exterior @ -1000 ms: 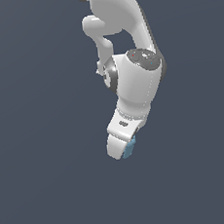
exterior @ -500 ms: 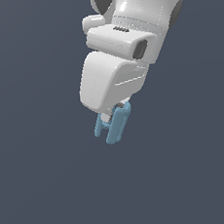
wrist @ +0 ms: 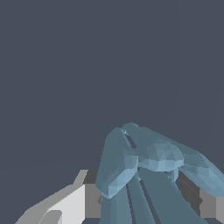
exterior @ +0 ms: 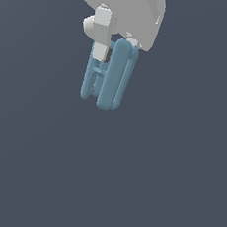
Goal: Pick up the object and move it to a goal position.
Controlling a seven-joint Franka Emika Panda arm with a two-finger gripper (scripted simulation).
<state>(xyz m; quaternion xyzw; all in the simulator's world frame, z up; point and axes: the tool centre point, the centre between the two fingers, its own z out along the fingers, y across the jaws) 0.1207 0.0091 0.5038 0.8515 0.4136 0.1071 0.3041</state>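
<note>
The object [exterior: 109,78] is a light-blue piece of rounded parallel bars joined by a thin crosspiece. It hangs from my white gripper [exterior: 111,53] near the top of the exterior view, bars pointing down and toward that view's left. The gripper is shut on its upper end; one white finger [exterior: 100,46] shows in front of the bars, the other is hidden behind them. In the wrist view the object [wrist: 144,170] fills the lower part of the picture between the two fingers [wrist: 74,203]. The arm's white body [exterior: 129,9] fills the top of the exterior view.
Only a plain dark grey-blue background [exterior: 117,174] shows around and under the gripper in both views. No table, goal mark or other object is in view.
The gripper with the object has come much closer to the exterior camera and higher in that view. The object now looks far larger. It stays held.
</note>
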